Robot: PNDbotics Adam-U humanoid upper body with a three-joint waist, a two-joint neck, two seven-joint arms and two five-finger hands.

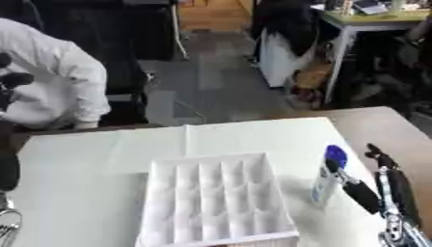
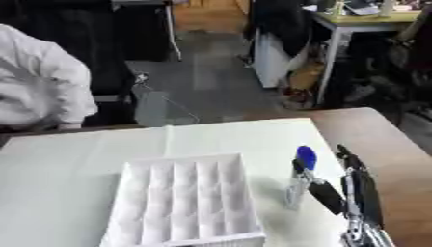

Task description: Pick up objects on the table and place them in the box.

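A white box (image 1: 160,202) with several small compartments lies on the white-covered table, open side up. Just right of it stands a small clear bottle with a blue cap (image 1: 327,174), upright on the table. My right hand (image 1: 390,189) comes in from the lower right, open. Its thumb (image 1: 358,192) reaches across the bottle's front near the cap, and its fingers (image 2: 361,181) stretch straight past the bottle, farther right. Black and silver parts of my left hand (image 1: 6,173) show only at the left edge of the left eye view.
The white cloth (image 1: 84,159) covers most of the table, and bare brown tabletop (image 1: 388,130) shows at the right. A person in white (image 1: 50,82) sits beyond the far left edge. A desk (image 2: 371,19) stands farther back on the right.
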